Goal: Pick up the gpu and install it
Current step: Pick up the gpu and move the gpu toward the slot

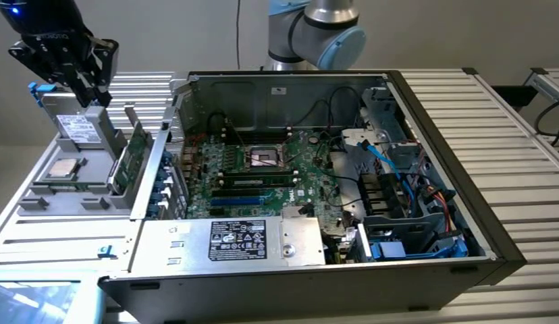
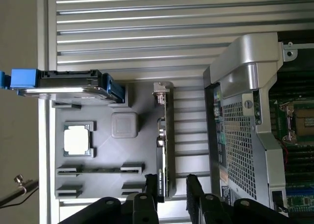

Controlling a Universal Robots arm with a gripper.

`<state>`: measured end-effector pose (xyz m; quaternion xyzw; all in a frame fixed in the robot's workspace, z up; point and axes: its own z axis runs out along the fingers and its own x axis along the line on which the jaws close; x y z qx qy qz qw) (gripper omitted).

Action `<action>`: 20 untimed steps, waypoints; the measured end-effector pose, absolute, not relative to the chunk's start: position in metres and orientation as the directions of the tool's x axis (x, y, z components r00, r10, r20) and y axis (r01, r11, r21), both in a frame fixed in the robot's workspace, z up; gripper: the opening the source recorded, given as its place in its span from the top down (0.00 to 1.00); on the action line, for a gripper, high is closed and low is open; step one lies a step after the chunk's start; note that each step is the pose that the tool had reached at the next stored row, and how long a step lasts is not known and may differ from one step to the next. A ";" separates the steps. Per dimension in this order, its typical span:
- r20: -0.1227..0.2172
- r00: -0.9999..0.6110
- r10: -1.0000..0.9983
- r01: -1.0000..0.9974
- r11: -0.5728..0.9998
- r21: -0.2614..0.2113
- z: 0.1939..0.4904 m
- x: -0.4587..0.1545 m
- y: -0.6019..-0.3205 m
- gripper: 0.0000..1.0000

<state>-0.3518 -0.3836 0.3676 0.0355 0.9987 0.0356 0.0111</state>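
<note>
Hanging over the grey parts tray (image 2: 103, 155), the hand (image 2: 172, 181) is seen with fingers apart. The gpu (image 2: 166, 135) stands on edge in its slot, unheld. Risk noted: one finger appears nearly in line with the card's edge, so an off-centre descent could strike or tip the card.

TEXT: I read none legibly | black label (image 1: 237, 240) on power supply (image 1: 302, 246), just beside motherboard (image 1: 261, 165): print too small | white label (image 1: 75, 126) on drive box (image 2: 64, 89), well apart from motherboard: unreadable
</note>
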 end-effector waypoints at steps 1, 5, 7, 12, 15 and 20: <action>-0.020 -0.997 0.072 0.070 0.995 0.072 0.366 -0.354 -0.384 0.62; -0.021 -0.997 0.072 0.070 0.995 0.072 0.359 -0.360 -0.384 0.62; -0.021 -0.997 0.073 0.071 0.995 0.072 0.355 -0.361 -0.384 0.62; -0.021 -0.997 0.075 0.073 0.995 0.072 0.346 -0.361 -0.384 0.62; -0.021 -0.997 0.075 0.073 0.995 0.072 0.340 -0.361 -0.385 0.62; -0.021 -0.997 0.075 0.073 0.995 0.072 0.331 -0.361 -0.387 0.54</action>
